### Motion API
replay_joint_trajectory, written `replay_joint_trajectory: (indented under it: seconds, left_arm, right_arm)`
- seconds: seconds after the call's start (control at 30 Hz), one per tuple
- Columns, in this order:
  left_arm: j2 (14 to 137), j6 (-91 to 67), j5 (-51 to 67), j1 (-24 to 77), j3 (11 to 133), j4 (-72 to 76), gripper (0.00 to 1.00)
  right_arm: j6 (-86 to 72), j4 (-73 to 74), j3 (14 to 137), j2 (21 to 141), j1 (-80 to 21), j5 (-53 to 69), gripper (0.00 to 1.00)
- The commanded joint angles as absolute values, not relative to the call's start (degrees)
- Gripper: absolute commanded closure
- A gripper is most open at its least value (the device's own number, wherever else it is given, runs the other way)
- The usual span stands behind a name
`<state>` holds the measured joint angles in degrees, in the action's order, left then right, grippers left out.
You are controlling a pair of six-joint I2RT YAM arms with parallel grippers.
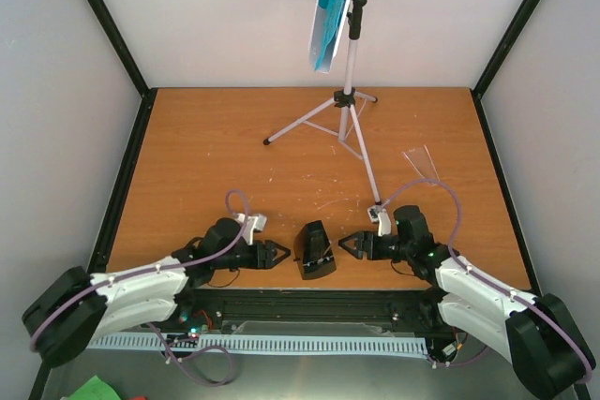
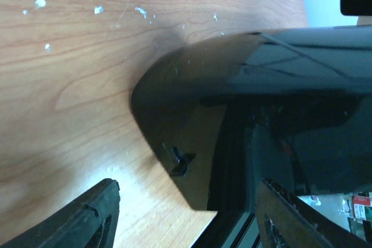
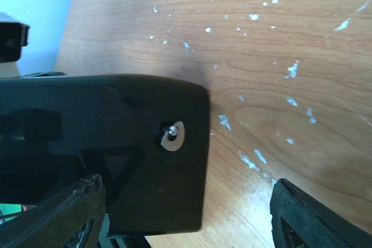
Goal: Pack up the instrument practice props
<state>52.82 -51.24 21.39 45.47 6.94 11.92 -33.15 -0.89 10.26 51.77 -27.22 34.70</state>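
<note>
Both pincers are spread wide: left gripper and right gripper flank the black metronome at bottom center, probably lining up a two-sided squeeze. The music stand with cyan sheets stands at upper center.

Surface: orange-brown wood grain w/ scattered white flecks & scratches. Metronome: glossy black w/ reflections; side facing right pincer also glossy black w/ one small silver pin & washer. Music stand: pale grey/silver tubes, black joints & foot tips. Sheet-music pages: cyan w/ white edge; print too small to read. Left pincer & right pincer: black, rough-textured. Arms: white shells over black links, lilac cables. Walls: off-white; frame posts: black.
</note>
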Motion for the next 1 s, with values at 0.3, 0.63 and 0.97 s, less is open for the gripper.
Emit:
replay_joint_trajectory:
  seconds: [0.3,0.63,0.97]
  left_arm:
    - [75.85,-48.58,29.34,43.39,14.22,32.44,0.43]
    - [92.52,-45.34,31.12,43.34,26.79,37.32,0.48]
    - [93.53,-44.2,29.1,39.51,29.11,36.14,0.42]
  right_arm:
    - [-34.93,-1.89,8.94,50.44,-28.96,39.15,0.27]
    - [-36.69,-5.83,7.02,50.19,-30.05,39.74,0.38]
    - [-37.06,-2.25,7.15,43.34,-30.3,33.34,0.3]
